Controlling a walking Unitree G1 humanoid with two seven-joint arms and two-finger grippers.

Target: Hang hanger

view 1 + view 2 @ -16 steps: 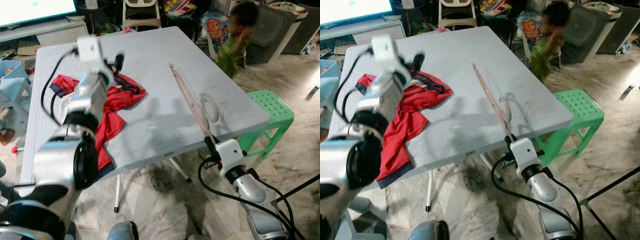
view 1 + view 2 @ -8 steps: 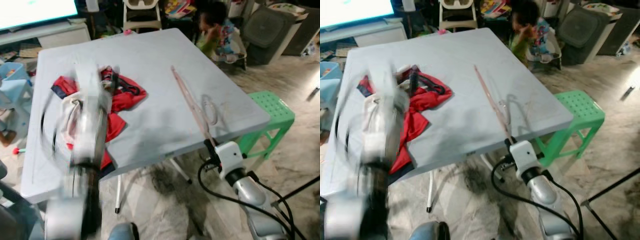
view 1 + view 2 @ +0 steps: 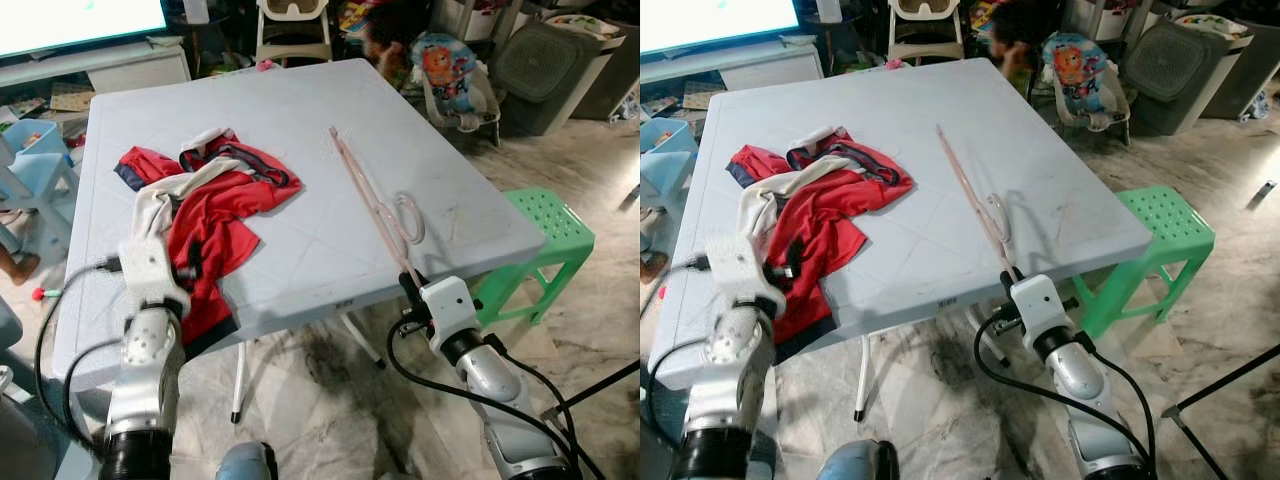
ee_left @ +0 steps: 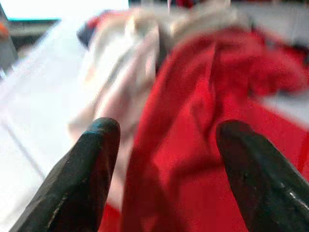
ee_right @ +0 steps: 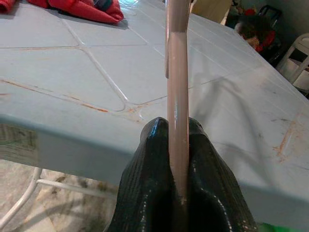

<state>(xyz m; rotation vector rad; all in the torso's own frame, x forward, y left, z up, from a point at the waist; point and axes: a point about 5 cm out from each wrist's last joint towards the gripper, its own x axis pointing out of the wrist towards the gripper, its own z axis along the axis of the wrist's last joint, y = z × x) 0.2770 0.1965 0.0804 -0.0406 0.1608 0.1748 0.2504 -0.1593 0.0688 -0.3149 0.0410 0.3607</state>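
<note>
The main risk, as I judge it, is that the hanger point(image 3: 375, 196) turns or slips out, because the right gripper point(image 5: 177, 145) holds it only at the very end of one thin arm, so the long rest of it works like a lever when lifted. It could also drag on the desk point(image 3: 280, 120) or catch its hook on the edge. The right gripper is clamped on that end just below the near edge of the desk, and from there the pale pink hanger is held in the air above the desk, pointing away from the gripper. The left gripper point(image 4: 164, 159) has its fingers apart, holding nothing, close over the red garment point(image 3: 205, 215), which could snag on it.
</note>
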